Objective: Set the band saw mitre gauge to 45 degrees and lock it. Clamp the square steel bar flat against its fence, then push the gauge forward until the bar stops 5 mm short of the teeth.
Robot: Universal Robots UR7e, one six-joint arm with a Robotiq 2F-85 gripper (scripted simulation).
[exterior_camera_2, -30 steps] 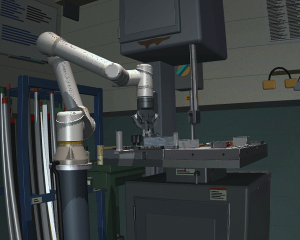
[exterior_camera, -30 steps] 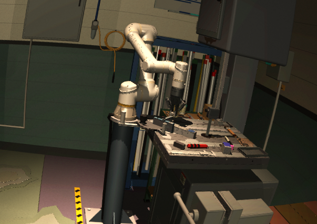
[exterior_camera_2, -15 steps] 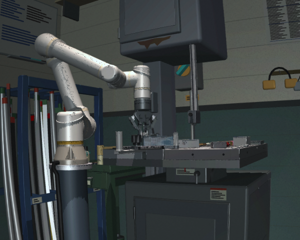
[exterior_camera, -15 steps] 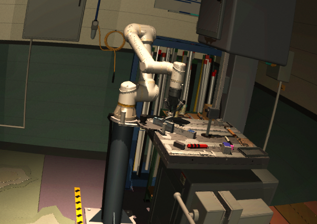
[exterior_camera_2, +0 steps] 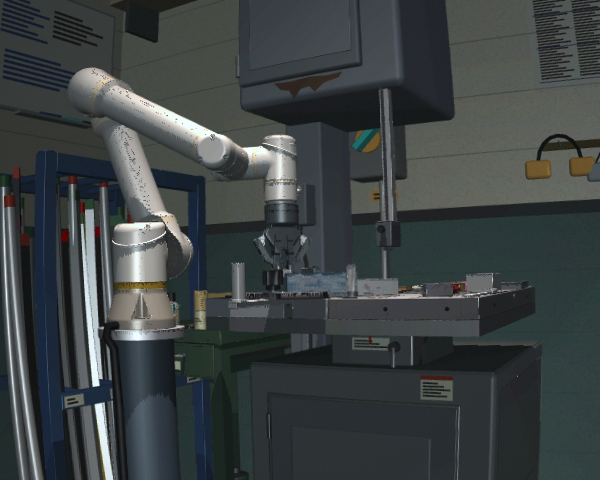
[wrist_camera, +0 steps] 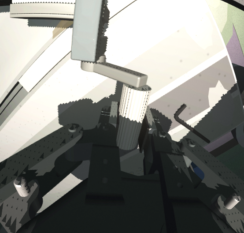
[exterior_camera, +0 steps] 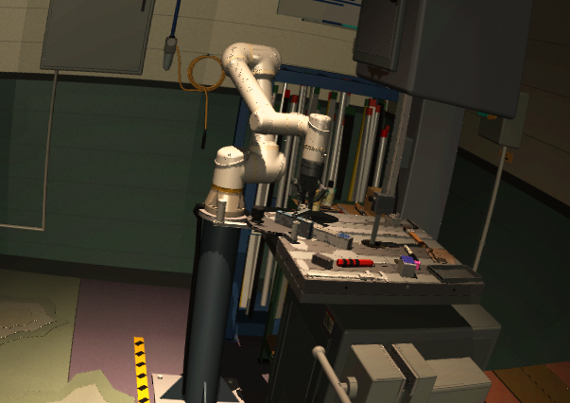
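Observation:
A pale ribbed handle stands between the fingers of my gripper, which is closed on it; the handle joins a flat lever arm that runs to a tall pale block. This is at the far-left end of the band saw table, where my gripper points straight down over the mitre gauge. The gauge's fence lies at an angle across the table's left part, with the square steel bar along it. The blade guide post hangs down to the right, well apart from the bar.
A dark tray sits at the table's right front corner. A red-handled tool, a dark block and a purple-topped block lie along the front. A hex key lies right of my fingers. A rack of bars stands behind my pedestal.

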